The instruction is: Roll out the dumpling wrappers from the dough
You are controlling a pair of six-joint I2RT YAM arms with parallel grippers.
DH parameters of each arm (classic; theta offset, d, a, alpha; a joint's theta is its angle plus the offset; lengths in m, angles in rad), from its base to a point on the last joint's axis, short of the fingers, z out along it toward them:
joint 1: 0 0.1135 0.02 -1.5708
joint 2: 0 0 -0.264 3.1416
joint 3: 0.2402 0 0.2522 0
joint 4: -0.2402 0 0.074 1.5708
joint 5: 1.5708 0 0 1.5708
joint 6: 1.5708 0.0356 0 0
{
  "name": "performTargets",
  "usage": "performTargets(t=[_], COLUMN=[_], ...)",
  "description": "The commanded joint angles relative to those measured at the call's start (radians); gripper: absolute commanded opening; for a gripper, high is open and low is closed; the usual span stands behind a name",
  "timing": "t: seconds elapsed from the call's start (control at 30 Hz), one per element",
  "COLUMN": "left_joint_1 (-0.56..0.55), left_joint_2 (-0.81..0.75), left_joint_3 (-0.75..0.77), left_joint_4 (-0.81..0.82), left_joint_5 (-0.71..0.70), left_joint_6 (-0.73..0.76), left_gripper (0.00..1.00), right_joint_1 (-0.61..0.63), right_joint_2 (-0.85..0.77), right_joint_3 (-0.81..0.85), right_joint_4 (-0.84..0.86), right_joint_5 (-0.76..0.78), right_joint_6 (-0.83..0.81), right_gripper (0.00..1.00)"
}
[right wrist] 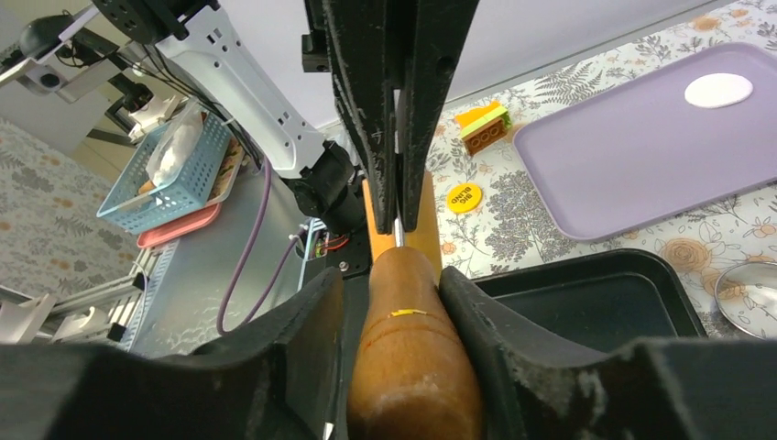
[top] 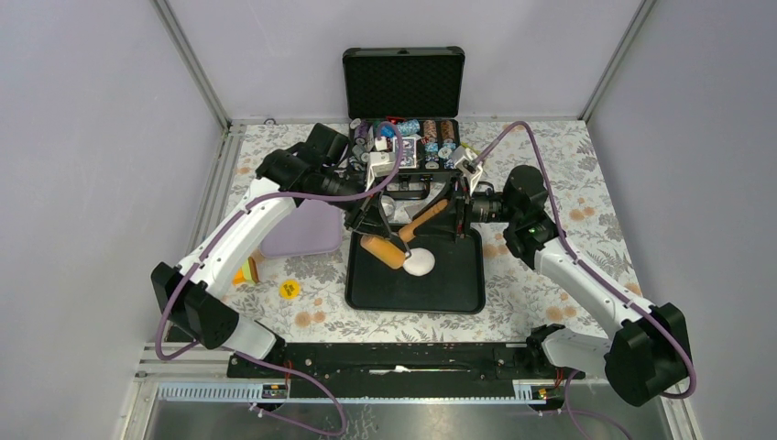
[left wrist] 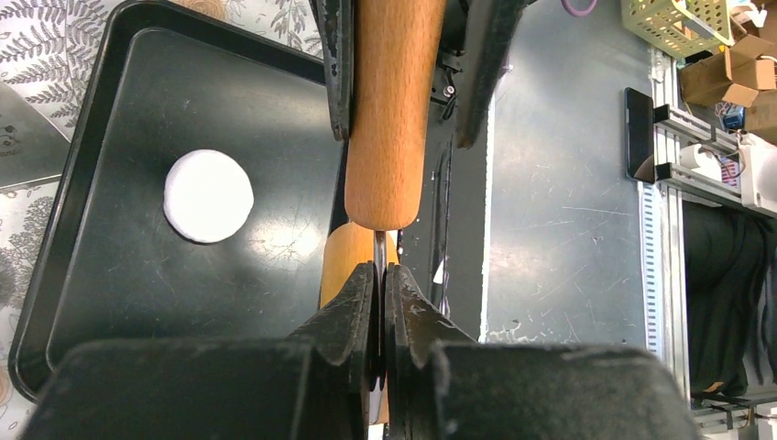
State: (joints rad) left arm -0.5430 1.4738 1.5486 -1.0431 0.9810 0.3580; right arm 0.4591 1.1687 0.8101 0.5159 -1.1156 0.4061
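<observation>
A round white pat of dough [top: 421,263] [left wrist: 209,195] lies on the black tray [top: 414,302] [left wrist: 55,229]. Just left of it a wooden rolling pin [top: 383,249] [right wrist: 408,367] slants across the tray. My left gripper [top: 396,236] [left wrist: 380,270] is shut on the thin metal axle between the pin's roller and its handle [left wrist: 389,110]. My right gripper [top: 455,225] [right wrist: 392,275] straddles that handle, one finger touching it and a slim gap at the other. One dumpling wrapper [right wrist: 719,90] rests on the purple tray [top: 302,229] [right wrist: 632,156]; my left arm hides it from above.
An open black case [top: 403,137] of poker chips stands behind the black tray. A yellow chip [top: 290,289] [right wrist: 465,197] and a small toy block [top: 246,272] [right wrist: 484,126] lie on the flowered cloth to the left. A round steel piece [right wrist: 747,293] sits beside the tray.
</observation>
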Motion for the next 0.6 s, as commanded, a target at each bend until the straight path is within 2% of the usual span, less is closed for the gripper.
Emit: performTargets(t=[0.0,0.03,0.17,0.2,0.37,0.4,0.5,0.53,0.57], left_joint_1=[0.000,0.000,0.000,0.001,0.001,0.005,0.054,0.082,0.109], left_joint_2=[0.006,0.008,0.015,0.018,0.037,0.042,0.042,0.037,0.033], left_joint_3=[0.014,0.017,0.023,0.028,0.061,0.074,0.113,0.115,0.113], left_joint_4=[0.066,0.065,0.066,0.065,0.065,0.066,0.040,0.039,0.039], left_joint_5=[0.024,0.020,0.010,0.004,-0.034,-0.063,-0.098,-0.106,-0.121], left_joint_6=[-0.012,-0.013,-0.019,-0.022,-0.050,-0.056,-0.046,-0.045,-0.045], left_gripper=[0.00,0.00,0.00,0.00,0.00,0.18,0.92,0.98,0.99], right_joint_1=[0.026,0.027,0.026,0.027,0.027,0.027,0.027,0.027,0.027], right_joint_2=[0.007,0.008,0.009,0.008,0.001,-0.007,-0.037,-0.044,-0.050], right_joint_3=[0.013,0.015,0.016,0.016,0.019,0.027,0.088,0.113,0.135], right_joint_4=[0.038,0.025,0.001,-0.006,-0.061,-0.093,-0.297,-0.374,-0.439], right_joint_5=[-0.027,-0.027,-0.026,-0.024,-0.016,0.000,0.108,0.149,0.186], right_joint_6=[0.000,-0.009,-0.022,-0.024,-0.065,-0.087,-0.239,-0.302,-0.382], right_gripper=[0.44,0.38,0.04,0.00,0.00,0.00,0.00,0.00,0.00])
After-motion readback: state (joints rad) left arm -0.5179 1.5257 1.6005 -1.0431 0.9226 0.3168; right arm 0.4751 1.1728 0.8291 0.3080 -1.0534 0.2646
